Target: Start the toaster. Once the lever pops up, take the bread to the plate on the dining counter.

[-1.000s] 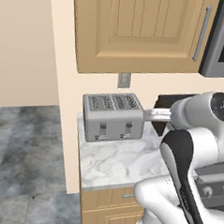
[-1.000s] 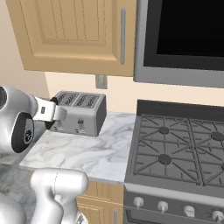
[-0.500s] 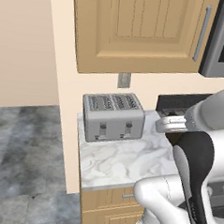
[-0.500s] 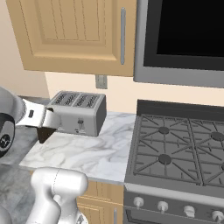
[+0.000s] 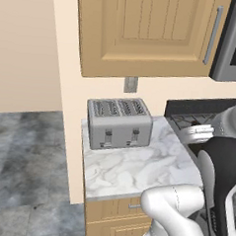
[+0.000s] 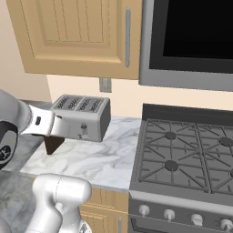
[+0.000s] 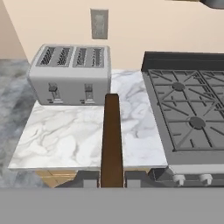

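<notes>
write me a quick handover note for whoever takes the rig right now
Claw: shut on the bread, a dark brown slice seen edge-on, held above the small marble worktop, clear of the toaster.
Toaster: at the back of that worktop, beside the stove.
Done: bread is out of the toaster and in the grip.
Left: carry it to the plate on the dining counter and set it down.

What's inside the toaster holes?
The toaster has four slots on top, and they look dark with no bread sticking out. How deep they go is hidden. The bread is out here, held edge-on in the gripper.
</notes>
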Controlling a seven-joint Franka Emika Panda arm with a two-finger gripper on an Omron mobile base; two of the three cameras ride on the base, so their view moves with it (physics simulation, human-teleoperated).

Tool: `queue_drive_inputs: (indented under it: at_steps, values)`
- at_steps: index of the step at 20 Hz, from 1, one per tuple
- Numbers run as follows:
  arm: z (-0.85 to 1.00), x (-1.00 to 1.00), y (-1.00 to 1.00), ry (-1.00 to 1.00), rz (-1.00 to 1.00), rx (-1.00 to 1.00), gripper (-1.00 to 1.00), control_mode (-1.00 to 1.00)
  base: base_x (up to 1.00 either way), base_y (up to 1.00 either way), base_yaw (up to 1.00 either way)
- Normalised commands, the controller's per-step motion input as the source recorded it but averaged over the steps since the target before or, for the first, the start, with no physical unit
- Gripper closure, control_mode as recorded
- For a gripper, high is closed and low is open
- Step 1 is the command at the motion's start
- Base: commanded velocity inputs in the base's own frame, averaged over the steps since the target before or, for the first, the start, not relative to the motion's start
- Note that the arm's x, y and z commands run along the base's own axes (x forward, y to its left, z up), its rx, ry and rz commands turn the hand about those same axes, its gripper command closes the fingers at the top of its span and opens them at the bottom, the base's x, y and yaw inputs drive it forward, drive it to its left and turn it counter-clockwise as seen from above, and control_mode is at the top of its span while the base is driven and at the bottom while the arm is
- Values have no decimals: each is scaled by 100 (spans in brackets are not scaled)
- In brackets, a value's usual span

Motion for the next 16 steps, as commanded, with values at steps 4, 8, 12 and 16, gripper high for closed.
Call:
queue_drive_inputs:
  at_steps: [4, 8, 12, 16]
  values:
    - [4, 0, -4, 1, 0, 0, 100, -100, 0, 0, 0]
    - [0, 0, 0, 1, 0, 0, 100, -100, 0, 0, 0]
    - [0, 0, 0, 0, 0, 0, 100, -100, 0, 0, 0]
    - [0, 0, 0, 0, 0, 0, 100, -100, 0, 0, 0]
